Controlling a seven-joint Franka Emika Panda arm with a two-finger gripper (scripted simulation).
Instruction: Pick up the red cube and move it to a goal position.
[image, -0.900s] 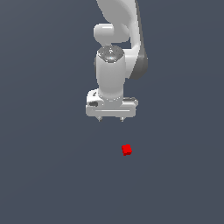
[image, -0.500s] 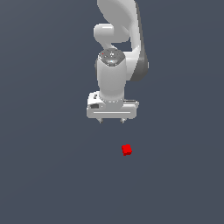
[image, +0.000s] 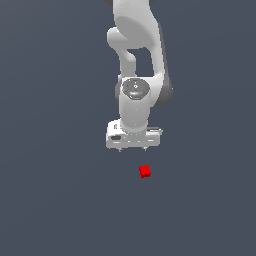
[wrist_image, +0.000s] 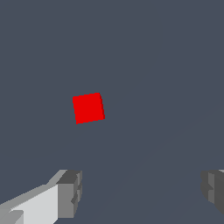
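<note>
Item: red cube (image: 145, 171), small, plain-faced, saturated red, sharp-edged, lying alone on the flat, matte dark grey surface (image: 55, 200); no goal marker is visible in either view. Item: gripper (image: 133, 148), white smooth casing with grey textured finger pads (wrist_image: 70, 193), jaws spread wide and holding nothing. Change recorded: over the last second the arm has shifted slightly toward the exterior view's right and appears a little lower, closing on the cube, which has not moved. Present relation: the cube sits near the gripper, below it and toward the exterior view's right, apart from both fingers; in the wrist view it lies ahead of the fingers rather than between them. Height above the surface is hard to judge. Assessment: approach phase, grasp not yet begun; further alignment probably needed.
</note>
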